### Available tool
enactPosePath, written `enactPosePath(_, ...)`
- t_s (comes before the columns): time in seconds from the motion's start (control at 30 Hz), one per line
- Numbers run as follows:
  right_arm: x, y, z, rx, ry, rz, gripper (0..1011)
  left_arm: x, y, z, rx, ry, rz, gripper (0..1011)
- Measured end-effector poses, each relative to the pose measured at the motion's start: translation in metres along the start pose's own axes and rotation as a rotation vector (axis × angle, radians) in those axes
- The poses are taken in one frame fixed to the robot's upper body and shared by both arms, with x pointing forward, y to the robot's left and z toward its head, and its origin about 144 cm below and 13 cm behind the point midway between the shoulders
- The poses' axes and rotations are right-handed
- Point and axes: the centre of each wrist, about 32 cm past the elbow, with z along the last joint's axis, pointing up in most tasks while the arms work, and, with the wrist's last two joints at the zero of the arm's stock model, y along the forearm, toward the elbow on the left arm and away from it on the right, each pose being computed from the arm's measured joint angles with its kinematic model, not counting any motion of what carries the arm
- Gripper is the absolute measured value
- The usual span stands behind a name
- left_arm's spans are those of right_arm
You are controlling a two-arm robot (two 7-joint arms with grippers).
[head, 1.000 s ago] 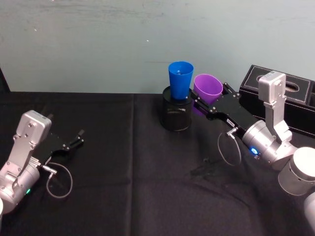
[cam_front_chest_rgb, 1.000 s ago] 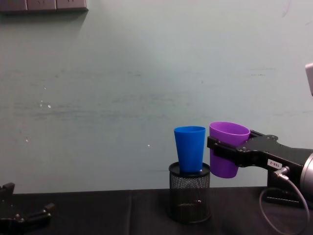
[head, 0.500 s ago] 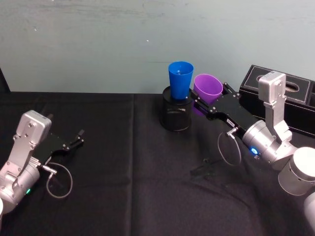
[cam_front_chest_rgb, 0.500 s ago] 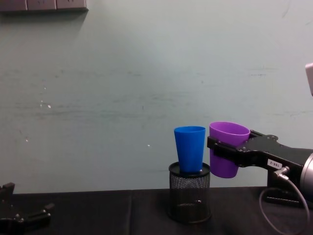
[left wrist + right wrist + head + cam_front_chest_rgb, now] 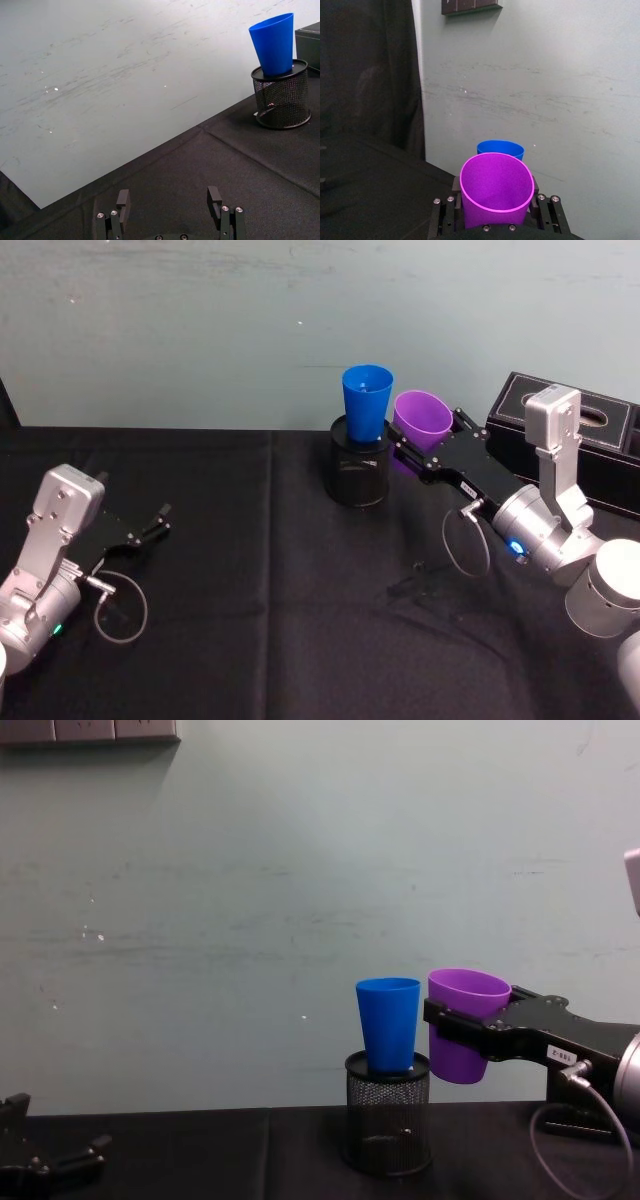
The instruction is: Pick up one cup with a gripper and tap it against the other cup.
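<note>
The purple cup (image 5: pixel 422 416) (image 5: pixel 465 1020) (image 5: pixel 496 195) hangs upright in the air, with my right gripper (image 5: pixel 415 448) (image 5: pixel 447 1028) (image 5: pixel 496 220) shut on its middle. Just to its left stands the blue cup (image 5: pixel 366 402) (image 5: pixel 389 1023) (image 5: pixel 274 44) (image 5: pixel 501 149), seated upright on an upturned black wire-mesh pen holder (image 5: pixel 359 473) (image 5: pixel 388 1113) (image 5: pixel 280 100). In the chest view a narrow gap separates the two cups. My left gripper (image 5: pixel 158 522) (image 5: pixel 170 200) rests open low over the cloth at the left, far from both cups.
A black cloth (image 5: pixel 280 600) covers the table, with a pale wall (image 5: pixel 200 330) behind it. A black box (image 5: pixel 600 430) lies at the back right, beside my right arm. Between the two arms the cloth is open.
</note>
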Motion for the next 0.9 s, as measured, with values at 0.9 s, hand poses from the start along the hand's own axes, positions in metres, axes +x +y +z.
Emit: enactPosePath(0.9, -0.0026, -0.0088, 0.0032, -0.007, 0.033, 0.013, 739, 0.0, 0.0, 0.0, 0.0, 0.0, 0.0, 1011)
